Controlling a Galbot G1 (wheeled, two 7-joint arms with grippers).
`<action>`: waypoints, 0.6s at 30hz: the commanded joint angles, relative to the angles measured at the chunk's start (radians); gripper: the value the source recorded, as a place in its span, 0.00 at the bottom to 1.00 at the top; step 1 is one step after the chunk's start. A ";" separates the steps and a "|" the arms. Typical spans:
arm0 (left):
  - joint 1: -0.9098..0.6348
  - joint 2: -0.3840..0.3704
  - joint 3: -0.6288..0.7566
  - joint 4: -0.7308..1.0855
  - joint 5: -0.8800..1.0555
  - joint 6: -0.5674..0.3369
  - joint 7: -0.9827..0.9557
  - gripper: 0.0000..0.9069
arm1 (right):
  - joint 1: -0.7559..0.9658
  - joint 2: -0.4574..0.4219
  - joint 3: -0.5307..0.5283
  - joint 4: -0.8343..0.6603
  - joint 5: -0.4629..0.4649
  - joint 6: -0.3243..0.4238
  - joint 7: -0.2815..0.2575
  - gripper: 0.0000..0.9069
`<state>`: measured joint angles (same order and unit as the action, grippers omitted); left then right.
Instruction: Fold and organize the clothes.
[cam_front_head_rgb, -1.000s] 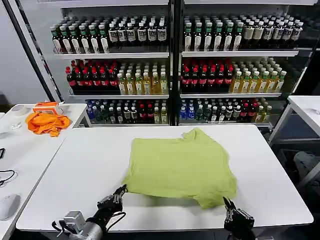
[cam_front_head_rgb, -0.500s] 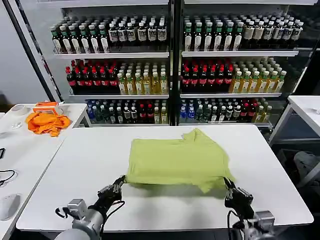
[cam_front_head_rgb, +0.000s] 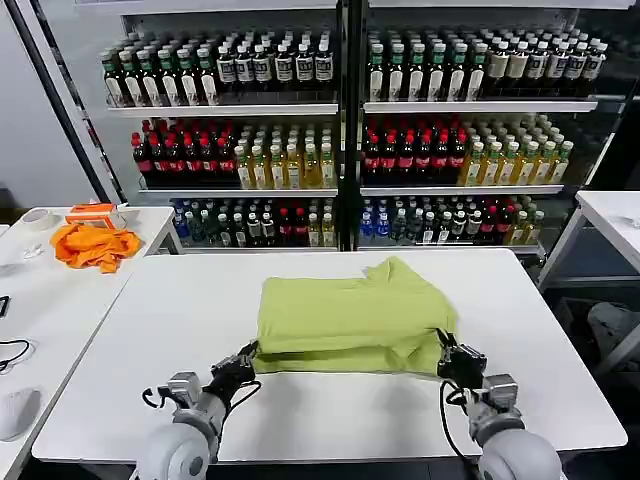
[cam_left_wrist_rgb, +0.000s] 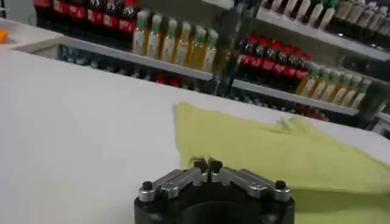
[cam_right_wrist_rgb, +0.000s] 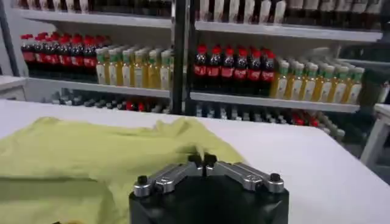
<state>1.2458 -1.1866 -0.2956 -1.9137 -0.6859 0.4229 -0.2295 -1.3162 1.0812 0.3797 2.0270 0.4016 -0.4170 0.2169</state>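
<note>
Both pincers grip the folded T-shirt's near corners

The lime T-shirt (cam_front_head_rgb: 350, 315) lies near the middle of the white table (cam_front_head_rgb: 320, 415), doubled over so that a near layer rests on the layer below, with a sleeve or corner peaking at its far edge. No print shows on the upward face.

The left pincer (cam_front_head_rgb: 246, 356) sits at the shirt's near left corner, low over the table, its fingers clenched together; in the left wrist view the fingertips (cam_left_wrist_rgb: 207, 165) meet with no gap, and the T-shirt (cam_left_wrist_rgb: 274, 152) spreads out just beyond them. In the head view the cloth edge runs right to those tips, so it appears to be pinching the corner (the fabric between the fingers is too small to make out).

The right pincer (cam_front_head_rgb: 446, 352) is at the near right corner, likewise low and clenched. The right wrist view shows its fingertips (cam_right_wrist_rgb: 203, 162) pressed together, with the T-shirt (cam_right_wrist_rgb: 79, 158) lying in front and to one side.

Behind the table stand shelves of bottles (cam_front_head_rgb: 340, 140). On a neighbouring table (cam_front_head_rgb: 40, 300) to the robot's left lies an orange cloth (cam_front_head_rgb: 94, 244), well apart from the shirt.
</note>
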 joint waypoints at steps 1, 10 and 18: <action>-0.067 -0.002 0.033 0.081 0.009 -0.004 0.001 1.00 | 0.087 0.016 -0.065 -0.108 -0.046 -0.018 -0.007 1.00; -0.011 -0.005 0.010 0.020 0.032 -0.019 -0.003 1.00 | 0.018 0.026 -0.011 -0.034 -0.079 0.000 -0.007 1.00; 0.059 -0.033 -0.017 -0.014 0.040 -0.022 -0.005 1.00 | -0.071 0.025 0.044 0.019 -0.085 0.006 0.009 1.00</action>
<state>1.2533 -1.2029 -0.3008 -1.9060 -0.6523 0.4030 -0.2333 -1.3161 1.1013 0.3773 2.0044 0.3324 -0.4120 0.2141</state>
